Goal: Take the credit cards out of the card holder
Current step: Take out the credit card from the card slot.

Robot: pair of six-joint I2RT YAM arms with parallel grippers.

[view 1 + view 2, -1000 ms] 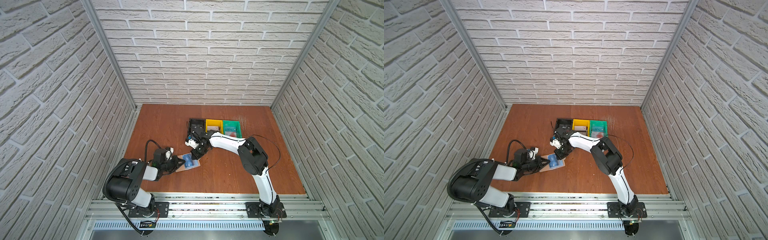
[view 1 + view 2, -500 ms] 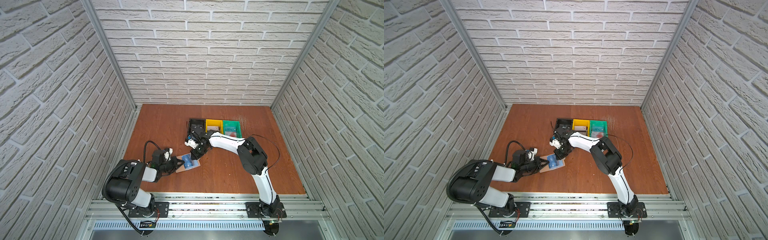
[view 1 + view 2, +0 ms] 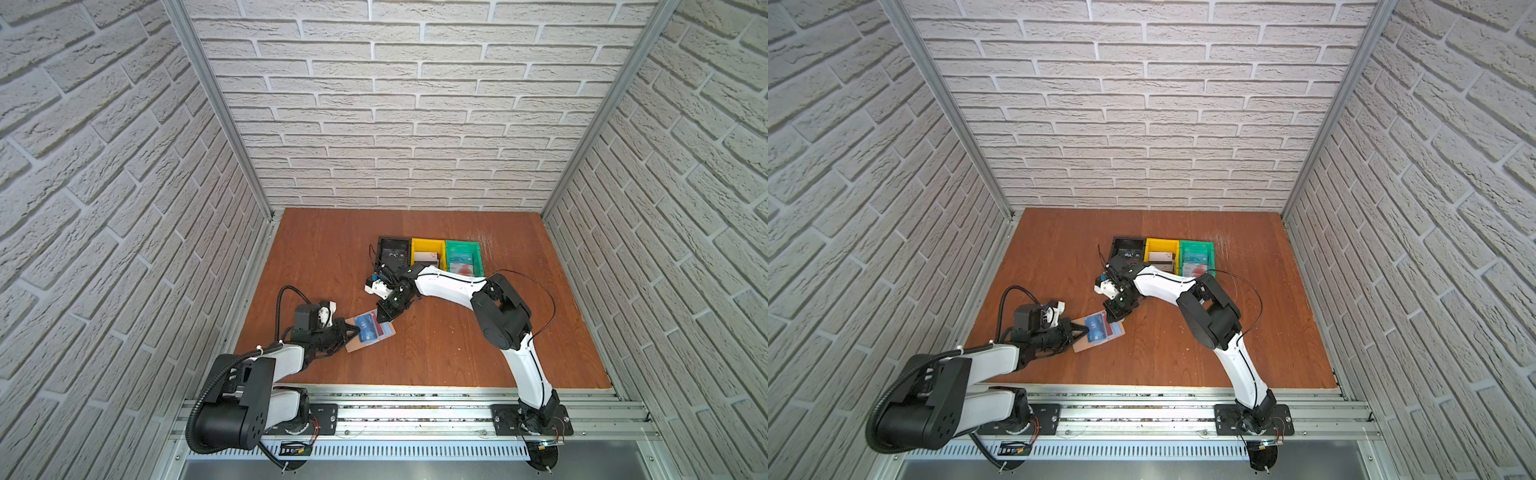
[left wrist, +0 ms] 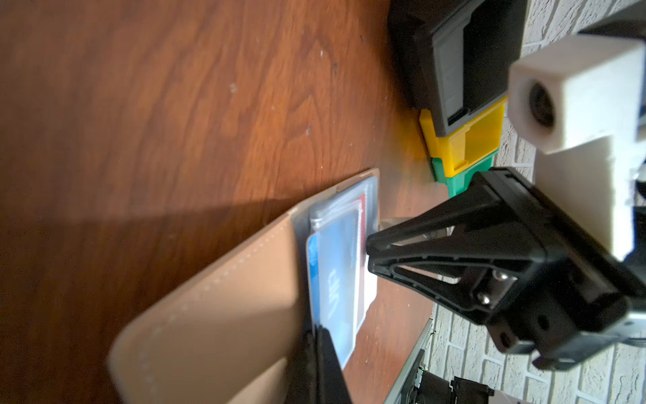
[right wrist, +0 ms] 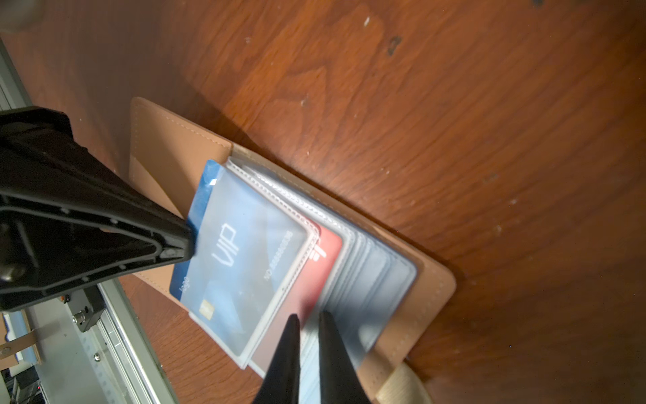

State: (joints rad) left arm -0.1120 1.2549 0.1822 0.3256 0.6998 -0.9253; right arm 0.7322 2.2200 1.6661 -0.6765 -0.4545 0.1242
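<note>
Pulling on the blue card, the left gripper is pinched tight on its edge — it sticks partly out of a clear sleeve. The right gripper, nearly closed, nips the sleeves so the card holder stays flat on the table.

Both arms reach low and inward, left end effector clamped tight, right end effector nearly closed.

The open holder lay on the table. The left gripper pinched a blue card; the right gripper clamped the sleeves.
</note>
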